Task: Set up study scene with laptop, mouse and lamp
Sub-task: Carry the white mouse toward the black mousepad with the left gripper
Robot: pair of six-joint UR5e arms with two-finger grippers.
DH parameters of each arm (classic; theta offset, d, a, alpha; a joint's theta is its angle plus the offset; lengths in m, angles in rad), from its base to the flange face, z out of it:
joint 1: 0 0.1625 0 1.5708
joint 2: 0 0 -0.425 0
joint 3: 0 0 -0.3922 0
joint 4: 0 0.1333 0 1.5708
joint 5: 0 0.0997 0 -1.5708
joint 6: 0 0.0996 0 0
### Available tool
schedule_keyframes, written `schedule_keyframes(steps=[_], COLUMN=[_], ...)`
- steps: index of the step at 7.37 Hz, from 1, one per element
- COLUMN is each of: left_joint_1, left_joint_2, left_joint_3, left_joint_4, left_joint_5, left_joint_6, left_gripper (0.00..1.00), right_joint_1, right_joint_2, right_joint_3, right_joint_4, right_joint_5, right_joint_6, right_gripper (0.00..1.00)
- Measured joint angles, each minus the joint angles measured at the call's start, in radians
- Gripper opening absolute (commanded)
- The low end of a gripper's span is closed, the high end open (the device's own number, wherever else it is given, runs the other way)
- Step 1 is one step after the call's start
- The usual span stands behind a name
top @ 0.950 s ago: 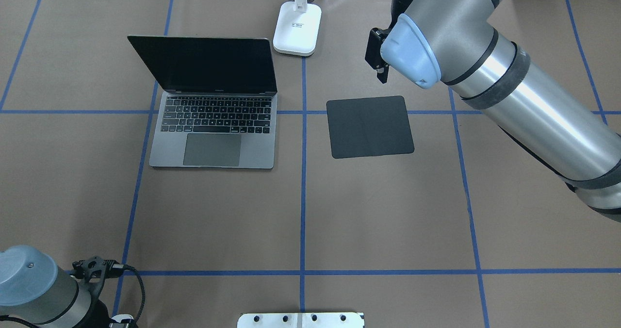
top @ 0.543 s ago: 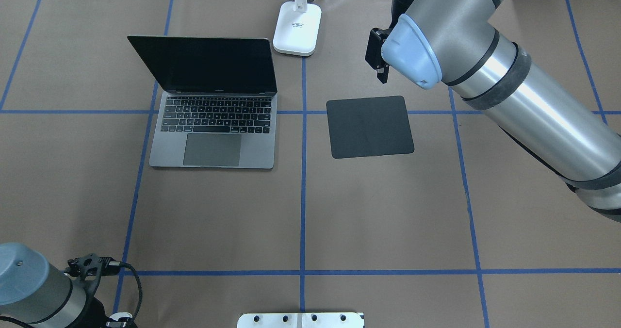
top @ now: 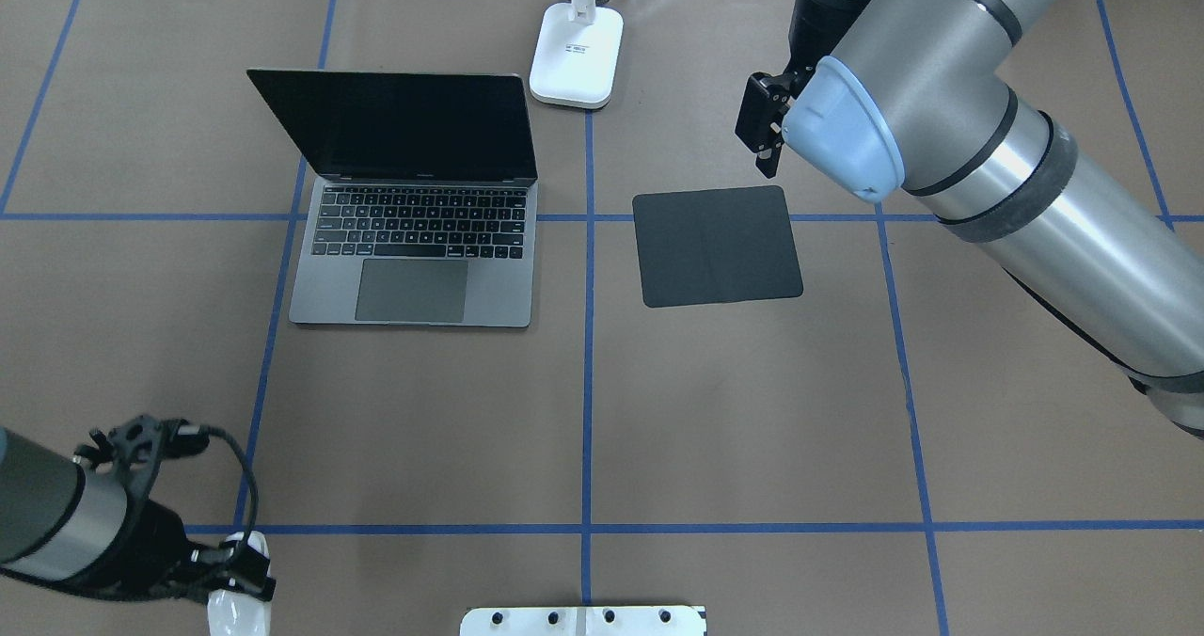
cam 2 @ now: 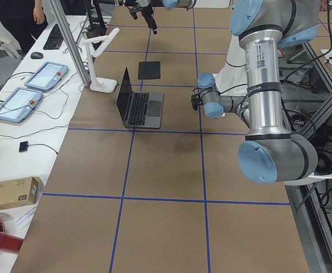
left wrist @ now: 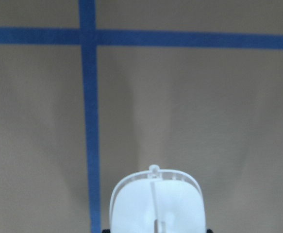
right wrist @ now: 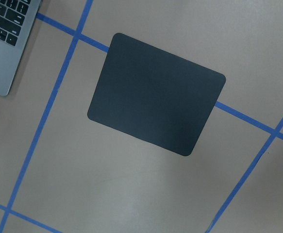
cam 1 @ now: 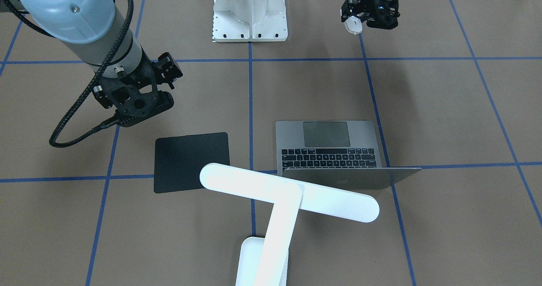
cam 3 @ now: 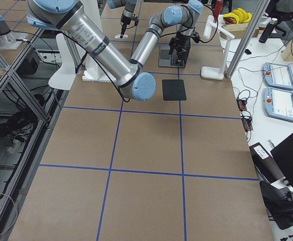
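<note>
The open grey laptop (top: 414, 269) sits left of centre, its screen dark; it also shows in the front view (cam 1: 330, 146). The white lamp (cam 1: 288, 191) stands behind it on its base (top: 577, 57). My left gripper (top: 235, 584) is shut on the white mouse (top: 233, 610), held a little above the table's near left part. The mouse also shows in the front view (cam 1: 351, 26) and the left wrist view (left wrist: 156, 204). My right gripper (top: 764, 142) hangs empty over the far edge of the black pad (top: 717, 246). Its jaws seem open: no fingertips show in its wrist view.
The white bolted pedestal (cam 1: 250, 11) stands at the robot's side of the table, mid-edge. Blue tape lines (top: 587, 382) grid the brown table cover. The black pad also shows in the right wrist view (right wrist: 156, 92). Monitors and tablets lie beyond the table's far side (cam 2: 40, 77).
My left arm has raised its gripper and the mouse at the near left. My right gripper has moved a little to the right. Laptop, lamp and pad have not moved.
</note>
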Motion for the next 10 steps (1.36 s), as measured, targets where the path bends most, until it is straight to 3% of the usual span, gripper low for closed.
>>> schedule_keyframes(steps=[4, 8, 10], left_joint_1=[-0.207, -0.253, -0.253], left_joint_2=[-0.275, -0.571, -0.697], left_joint_3=[0.131, 0.354, 0.418], left_joint_4=[0.006, 0.020, 0.113], left_joint_5=[-0.078, -0.075, -0.069], left_joint_6=[0.005, -0.002, -0.006], left_gripper=[0.61, 0.61, 0.61], right_joint_1=[0.029, 0.054, 0.067], right_joint_2=[-0.020, -0.045, -0.054], right_joint_3=[0.010, 0.005, -0.006], right_joint_4=[0.001, 0.007, 0.011], right_joint_5=[0.001, 0.001, 0.000], right_joint_6=[0.000, 0.000, -0.014], right_gripper=[1.00, 1.00, 1.00])
